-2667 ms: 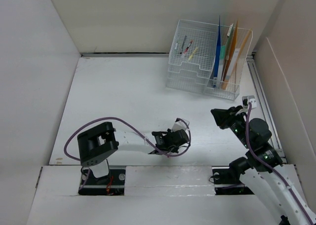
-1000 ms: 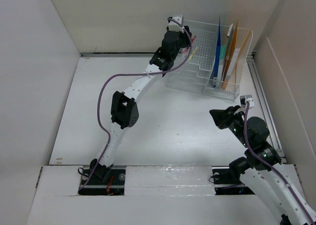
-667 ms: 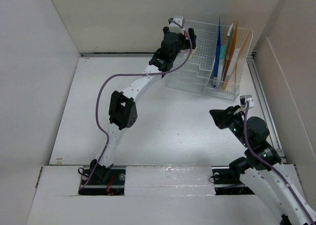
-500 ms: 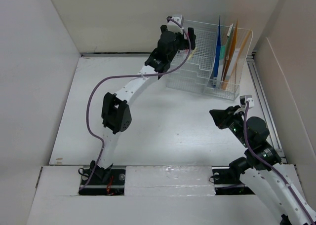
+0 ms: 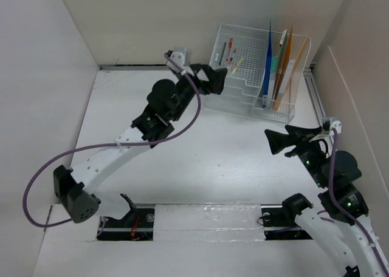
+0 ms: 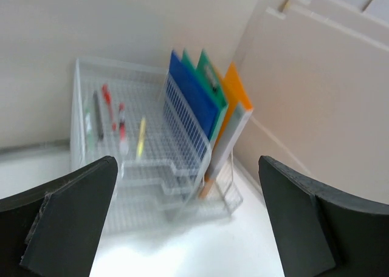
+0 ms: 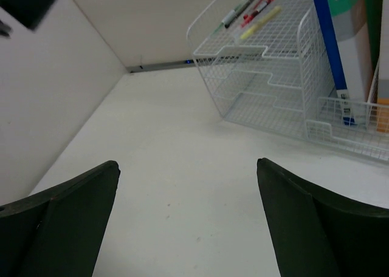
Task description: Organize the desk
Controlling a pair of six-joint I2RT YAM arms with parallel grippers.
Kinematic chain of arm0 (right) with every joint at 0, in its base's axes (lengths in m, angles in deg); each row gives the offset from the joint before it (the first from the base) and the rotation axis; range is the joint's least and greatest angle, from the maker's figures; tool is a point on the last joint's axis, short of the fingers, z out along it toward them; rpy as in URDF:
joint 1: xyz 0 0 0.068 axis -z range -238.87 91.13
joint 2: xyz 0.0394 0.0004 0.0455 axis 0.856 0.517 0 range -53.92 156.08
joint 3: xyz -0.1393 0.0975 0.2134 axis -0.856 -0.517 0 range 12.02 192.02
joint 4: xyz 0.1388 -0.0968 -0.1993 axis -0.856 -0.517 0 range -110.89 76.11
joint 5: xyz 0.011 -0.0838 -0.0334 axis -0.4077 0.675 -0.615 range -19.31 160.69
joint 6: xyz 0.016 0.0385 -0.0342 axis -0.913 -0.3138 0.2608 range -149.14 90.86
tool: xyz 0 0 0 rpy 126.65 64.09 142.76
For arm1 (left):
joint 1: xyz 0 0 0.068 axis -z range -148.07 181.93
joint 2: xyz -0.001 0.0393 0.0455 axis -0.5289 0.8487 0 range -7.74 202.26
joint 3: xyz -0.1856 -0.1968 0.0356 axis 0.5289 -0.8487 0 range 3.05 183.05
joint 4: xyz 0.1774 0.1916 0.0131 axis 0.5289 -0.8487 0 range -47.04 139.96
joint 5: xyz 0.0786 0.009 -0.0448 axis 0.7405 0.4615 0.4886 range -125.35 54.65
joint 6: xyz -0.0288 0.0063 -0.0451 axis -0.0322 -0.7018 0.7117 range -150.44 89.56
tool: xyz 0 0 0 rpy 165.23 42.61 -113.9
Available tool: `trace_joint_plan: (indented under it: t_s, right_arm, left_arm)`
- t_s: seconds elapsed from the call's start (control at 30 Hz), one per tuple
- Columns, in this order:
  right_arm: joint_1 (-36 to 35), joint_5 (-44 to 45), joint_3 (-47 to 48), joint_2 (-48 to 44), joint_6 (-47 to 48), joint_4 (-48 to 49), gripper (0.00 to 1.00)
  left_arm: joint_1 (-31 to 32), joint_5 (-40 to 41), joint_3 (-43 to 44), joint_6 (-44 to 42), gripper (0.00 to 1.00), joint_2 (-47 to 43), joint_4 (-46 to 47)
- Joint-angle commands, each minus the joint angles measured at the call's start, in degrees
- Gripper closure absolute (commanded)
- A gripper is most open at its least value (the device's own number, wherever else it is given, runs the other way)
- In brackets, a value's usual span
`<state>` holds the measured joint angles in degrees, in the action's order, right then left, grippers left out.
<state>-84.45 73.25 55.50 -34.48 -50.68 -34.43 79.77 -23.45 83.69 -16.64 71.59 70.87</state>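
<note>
The desk (image 5: 182, 137) is a bare white tabletop with white panel walls around it. My left gripper (image 5: 217, 81) hangs open just left of the white wire-mesh organizer (image 5: 243, 76) at the back right, with nothing between its fingers. The left wrist view shows that gripper (image 6: 188, 228) wide open, facing the organizer (image 6: 146, 161). My right gripper (image 5: 284, 136) stands open over the desk's right side, in front of the organizer. In the right wrist view, only bare desk (image 7: 182, 167) lies between the right gripper's (image 7: 188, 216) fingers.
Several pens (image 5: 228, 51) lie in the organizer's top tray. Blue, green and orange folders (image 5: 279, 64) stand upright in its right section. The pens (image 6: 112, 116) and folders (image 6: 206, 107) also show in the left wrist view. A metal rail (image 5: 319, 107) runs along the right wall.
My left gripper has opened and drawn back from over the organizer's top tray, up and to the left. My right gripper has opened and its arm has shifted slightly right.
</note>
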Motion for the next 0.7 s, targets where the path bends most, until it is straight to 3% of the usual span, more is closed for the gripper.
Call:
trace_joint_plan:
  t_s: [0.0, 0.13, 0.4, 0.67]
  right_arm:
    - [-0.52, 0.69, 6.07, -0.63, 1.59, -1.08, 0.0]
    - [-0.52, -0.72, 10.47, -1.86, 1.94, -3.36, 0.0]
    - [-0.52, 2.18, 13.64, -4.76, 2.47, -8.2, 0.0]
    - [-0.52, 1.65, 12.77, -5.12, 1.5, -8.82, 0.0]
  left_arm:
    - [-0.46, 0.49, -12.21, 6.41, 0.01, -8.2, 4.67]
    - [0.15, 4.43, -23.23, 8.78, 0.01, -24.52, 2.57]
    - [0.15, 20.25, -37.73, 14.31, 0.01, -47.92, -12.54]
    - [0.15, 21.94, -39.16, 15.46, 0.01, -52.18, -17.91]
